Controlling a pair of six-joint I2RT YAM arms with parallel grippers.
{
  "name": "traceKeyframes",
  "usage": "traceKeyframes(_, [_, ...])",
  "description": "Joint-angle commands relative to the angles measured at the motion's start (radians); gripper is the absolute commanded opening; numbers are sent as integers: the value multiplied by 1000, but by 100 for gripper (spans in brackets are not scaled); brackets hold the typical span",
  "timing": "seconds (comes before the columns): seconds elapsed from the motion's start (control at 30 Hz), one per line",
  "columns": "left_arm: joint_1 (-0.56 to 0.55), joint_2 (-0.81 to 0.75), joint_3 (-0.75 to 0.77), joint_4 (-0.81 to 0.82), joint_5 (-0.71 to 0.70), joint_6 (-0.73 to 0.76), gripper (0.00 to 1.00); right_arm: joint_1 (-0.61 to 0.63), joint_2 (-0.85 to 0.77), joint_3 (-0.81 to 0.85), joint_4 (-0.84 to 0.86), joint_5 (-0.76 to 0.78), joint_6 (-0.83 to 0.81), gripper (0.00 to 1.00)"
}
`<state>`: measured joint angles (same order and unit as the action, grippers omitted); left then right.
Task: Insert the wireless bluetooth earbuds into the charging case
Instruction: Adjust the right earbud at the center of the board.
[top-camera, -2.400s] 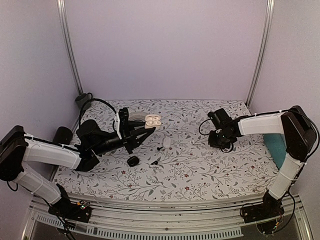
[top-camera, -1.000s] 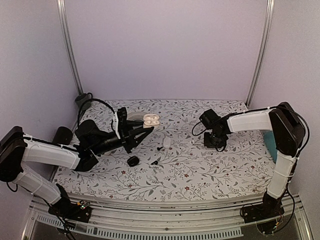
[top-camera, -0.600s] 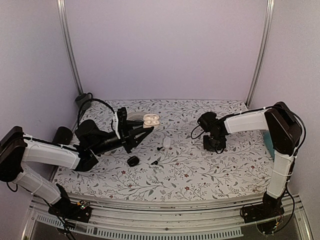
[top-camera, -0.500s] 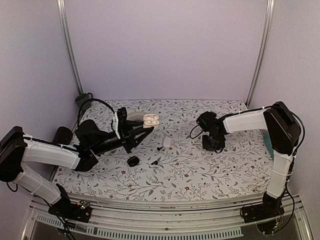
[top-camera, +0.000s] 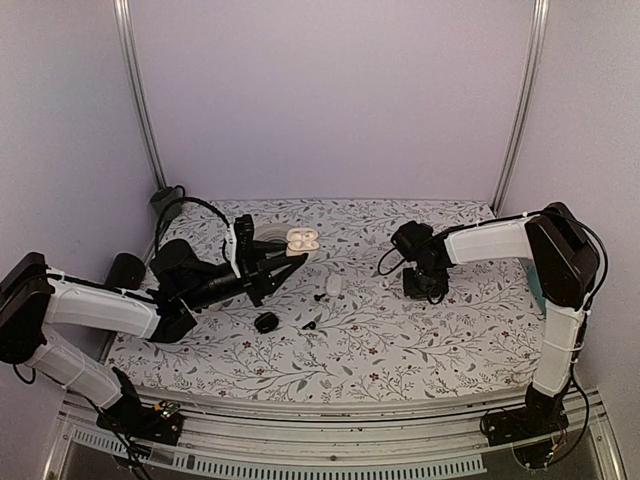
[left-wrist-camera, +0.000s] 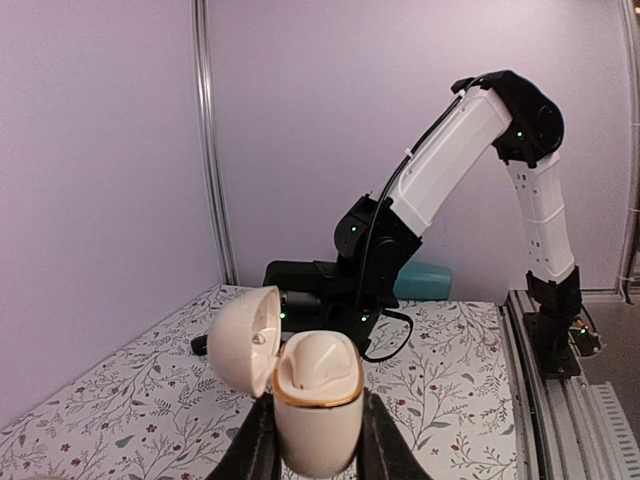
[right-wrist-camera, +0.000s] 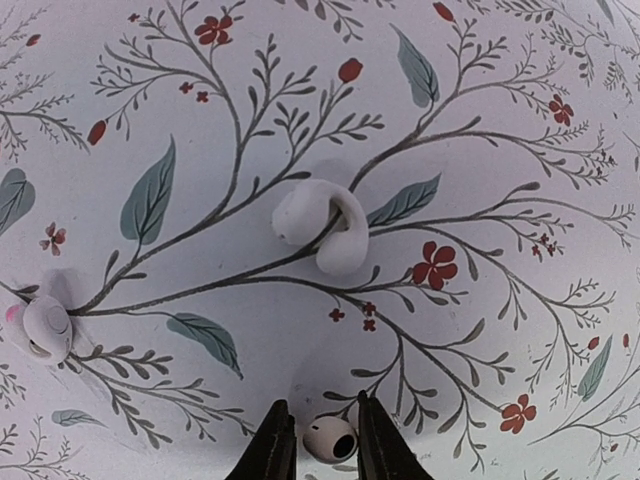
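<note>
Between right jaws: earbud (right-wrist-camera: 330, 440), not yet pinched | left jaws grip open case (left-wrist-camera: 318, 400) | earbud likely light, slick; hold across its body.

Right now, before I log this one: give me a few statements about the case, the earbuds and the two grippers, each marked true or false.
1. The charging case lies on the table with its lid shut. False: the left gripper holds it between its fingers, and the lid is swung open.
2. A small white earbud sits between the right gripper's fingertips. True.
3. A second earbud lies on the floral cloth, off to the left in the right wrist view. True.
4. The two grippers touch each other. False: they are well apart, with bare cloth between them.
</note>
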<state>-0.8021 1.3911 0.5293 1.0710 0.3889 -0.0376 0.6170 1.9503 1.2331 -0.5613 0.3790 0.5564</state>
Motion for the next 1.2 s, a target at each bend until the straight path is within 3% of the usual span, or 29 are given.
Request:
traceKeyframes(0.0, [15,-15,5,10,11,-8,0,6,22,11,-4,-9,-12,24])
traceKeyframes(0.53, [15,3,18,10,18,-13,0,6,9,-53,32,-76,-7,20])
traceKeyframes(0.63, [16,3,14,10,14,-12,0,5,-6,-53,47,-106,-11,15])
traceKeyframes(1.07, [15,9,2,17,0,-15,0,-58,-124,-134,253,-550,-83,13])
traceKeyframes(1.17, [16,12,1,17,-1,-17,0,-37,-129,-126,236,-555,-145,14])
